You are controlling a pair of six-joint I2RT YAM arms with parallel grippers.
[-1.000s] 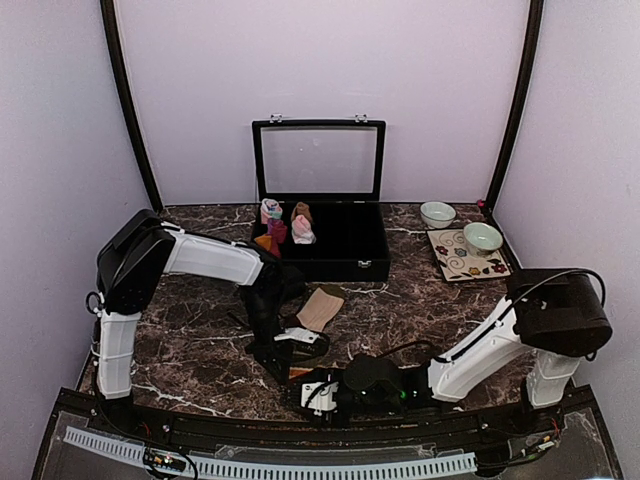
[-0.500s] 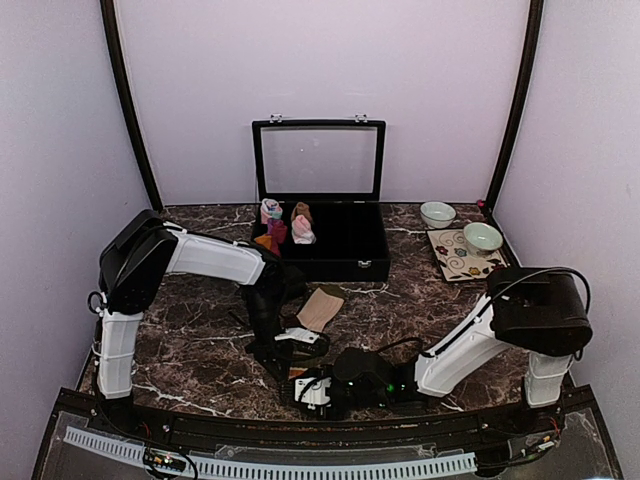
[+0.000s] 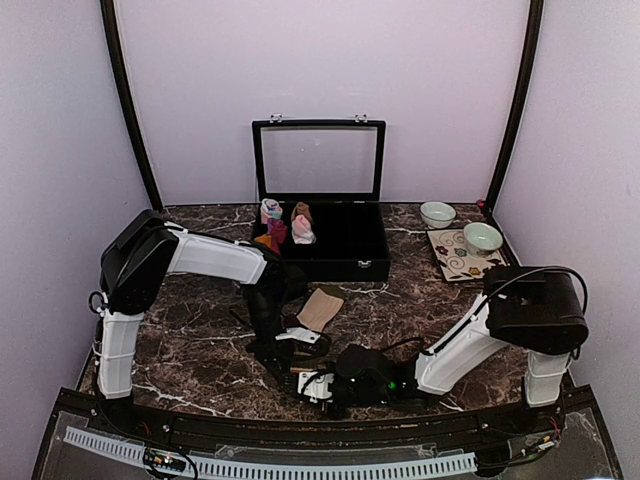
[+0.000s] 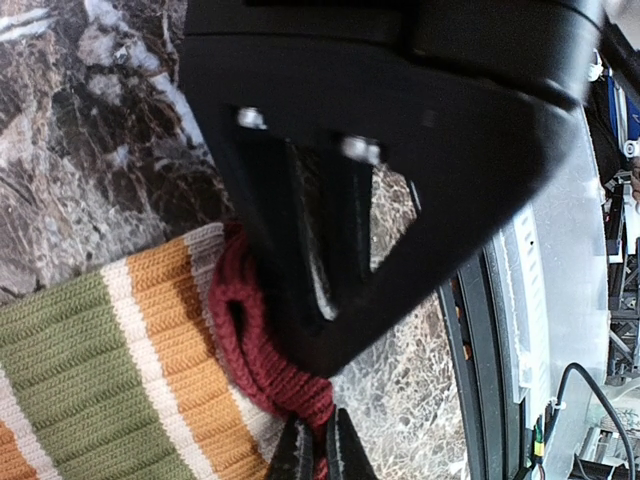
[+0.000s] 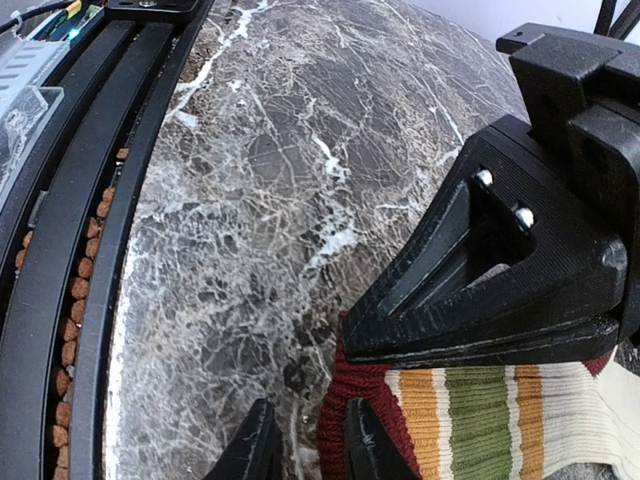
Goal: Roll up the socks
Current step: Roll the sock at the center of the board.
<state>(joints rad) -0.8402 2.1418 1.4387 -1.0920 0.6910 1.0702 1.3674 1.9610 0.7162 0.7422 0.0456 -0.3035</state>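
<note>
**Striped sock lying near the front edge, both grippers at its red cuff**

The striped sock (image 4: 130, 330) is lying flat on the marble table (image 3: 200, 340), close in front of the arm bases. Its tan foot is pointing toward the box and its dark red cuff is facing the near rail. Olive, orange and cream bands are running across it behind the cuff.

The left gripper (image 3: 288, 352) is coming down on the cuff end, with both black fingertips (image 4: 320, 300) resting on the knit. They are close together, but I cannot tell whether it is clamping.

The right gripper (image 5: 305, 440) is reaching in low from the right. Its fingers are standing only narrowly apart at the cuff's edge, with red knit against one of them – whether they are truly pinching it I cannot tell.

The black box (image 3: 345, 262) is standing open at the back, lid upright. The pink socks (image 3: 270, 211) are sitting in its left end among several small bundles, too small to sort further; the right part is showing only dark lining.

To the right, one pale bowl (image 3: 437, 213) is sitting on the table and another (image 3: 483, 237) on a patterned mat (image 3: 462, 262).

Bare marble is stretching left of the left arm and between sock and mat – the black rail (image 5: 60, 200) is closing the near edge. Lilac walls are enclosing the other sides.
</note>
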